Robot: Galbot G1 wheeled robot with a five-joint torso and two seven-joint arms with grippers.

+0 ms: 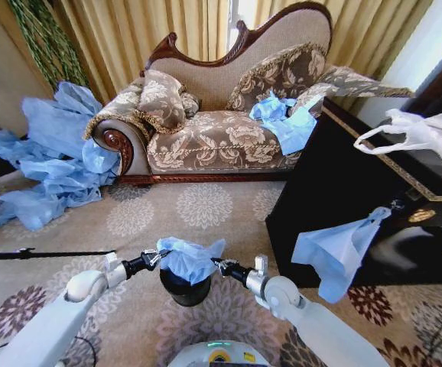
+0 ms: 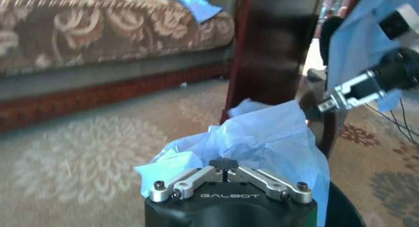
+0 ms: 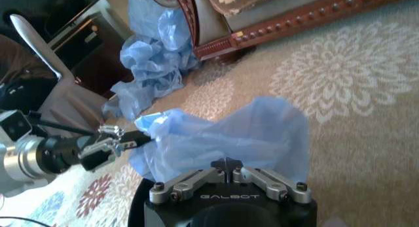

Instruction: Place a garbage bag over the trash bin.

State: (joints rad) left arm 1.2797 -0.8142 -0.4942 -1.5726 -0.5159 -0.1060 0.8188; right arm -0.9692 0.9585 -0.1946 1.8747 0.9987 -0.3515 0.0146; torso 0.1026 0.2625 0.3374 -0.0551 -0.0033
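The small black trash bin (image 1: 184, 289) stands on the carpet just in front of me. The light-blue garbage bag (image 1: 191, 258) lies bunched over its top, covering the rim. My left gripper (image 1: 158, 258) is shut on the bag's left edge, and my right gripper (image 1: 219, 265) is shut on its right edge. In the left wrist view the closed left gripper (image 2: 224, 164) pinches the garbage bag (image 2: 262, 138), with the right gripper (image 2: 327, 103) beyond it. The right wrist view shows the right gripper (image 3: 226, 164) shut on the garbage bag (image 3: 222, 134), and the left gripper (image 3: 124, 138) holding the far edge.
A patterned sofa (image 1: 213, 138) stands behind, with blue bags (image 1: 282, 118) on it. A big heap of blue bags (image 1: 49, 153) lies at left. A black cabinet (image 1: 336, 191) at right carries a white bag (image 1: 427, 130) and a hanging blue bag (image 1: 339, 248). A black cable (image 1: 37, 254) crosses the carpet.
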